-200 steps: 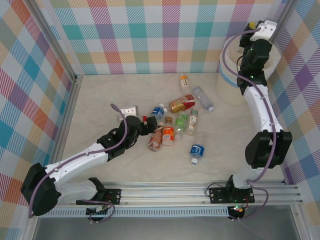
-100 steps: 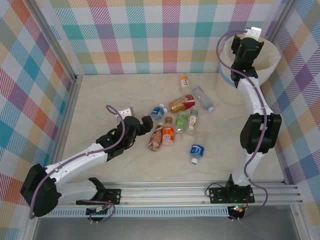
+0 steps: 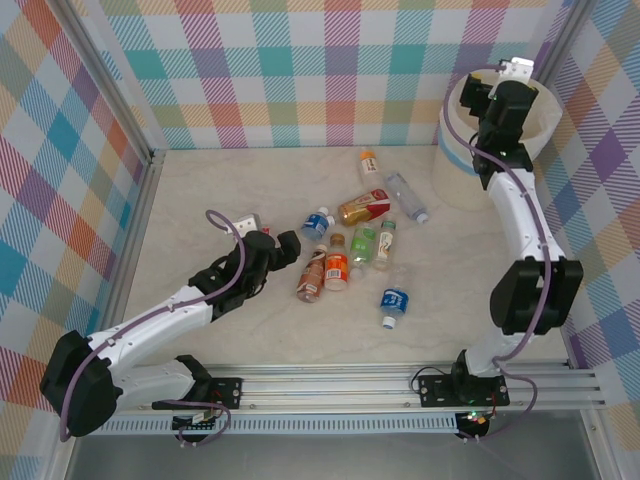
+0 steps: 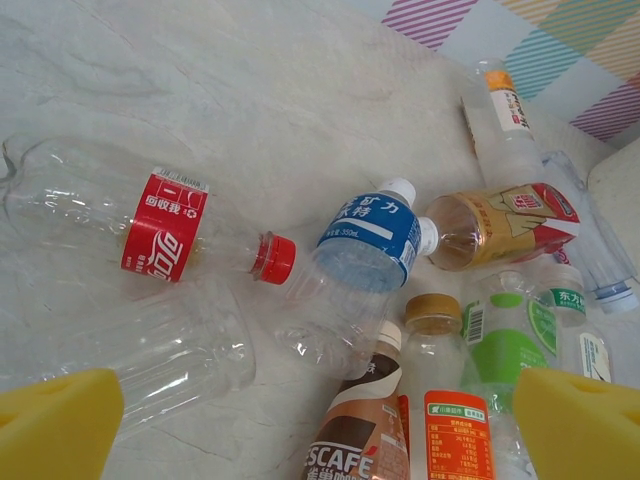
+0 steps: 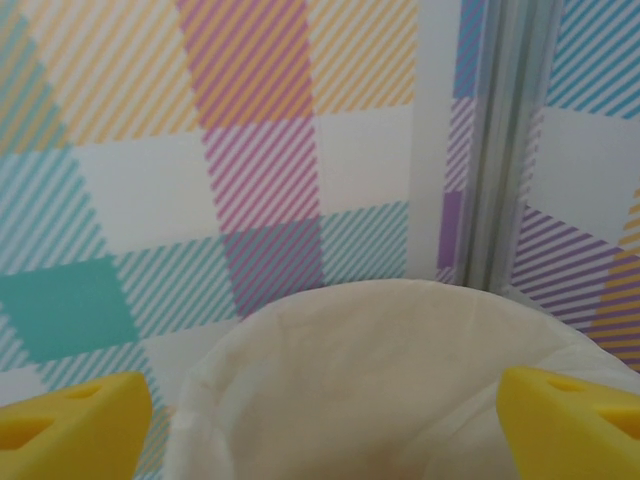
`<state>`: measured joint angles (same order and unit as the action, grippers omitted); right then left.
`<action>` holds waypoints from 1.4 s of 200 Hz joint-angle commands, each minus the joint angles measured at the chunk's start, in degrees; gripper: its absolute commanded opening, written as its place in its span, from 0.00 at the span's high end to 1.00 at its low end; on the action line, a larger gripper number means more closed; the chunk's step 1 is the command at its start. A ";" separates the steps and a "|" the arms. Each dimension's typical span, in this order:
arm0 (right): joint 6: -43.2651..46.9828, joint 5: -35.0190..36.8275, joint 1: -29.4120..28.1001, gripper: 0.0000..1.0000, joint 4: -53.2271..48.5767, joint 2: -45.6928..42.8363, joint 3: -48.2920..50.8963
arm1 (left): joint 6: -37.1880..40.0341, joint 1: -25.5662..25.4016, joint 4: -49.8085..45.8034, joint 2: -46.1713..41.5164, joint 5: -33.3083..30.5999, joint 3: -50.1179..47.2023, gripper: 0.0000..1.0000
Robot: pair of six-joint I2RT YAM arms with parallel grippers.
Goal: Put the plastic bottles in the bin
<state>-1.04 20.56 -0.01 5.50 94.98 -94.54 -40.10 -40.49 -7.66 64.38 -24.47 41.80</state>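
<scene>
My right gripper point(image 5: 320, 415) is hanging wide and empty over the bin point(image 3: 452, 150) now, so I am guessing a bottle just went in. My left gripper point(image 4: 318, 420), wide too, is pulling back a little above the plastic bottles point(image 3: 336, 268) lying left of the bin.

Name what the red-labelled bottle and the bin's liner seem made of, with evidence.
Red-labelled bottle: clear, glossy thin plastic; the table shows through it. Bin liner: probably thin cream plastic film, matte; it lies in soft wrinkles.
</scene>
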 commanded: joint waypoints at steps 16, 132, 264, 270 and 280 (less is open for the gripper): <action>-4.16 -17.37 0.25 0.07 -3.85 -8.36 5.42 | -0.95 1.42 -1.63 0.66 2.32 0.63 0.00; -5.88 -52.18 -2.57 0.02 -21.93 -29.94 32.18 | -4.90 4.31 0.14 1.74 5.67 0.15 0.00; -27.08 -26.17 -19.03 0.00 -48.81 -32.54 48.42 | -9.45 7.24 8.19 1.93 0.94 -5.78 0.00; -28.22 -26.67 -19.50 0.00 -49.19 -31.82 49.05 | -9.51 7.50 7.94 2.19 0.84 -5.62 0.00; -30.47 -26.58 -20.61 0.00 -49.82 -30.39 49.81 | -9.65 7.79 7.85 2.46 0.83 -5.35 0.00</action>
<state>-24.84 -9.87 -18.92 -38.20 61.84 -47.09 -48.60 -33.82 -1.52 66.37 -21.02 36.56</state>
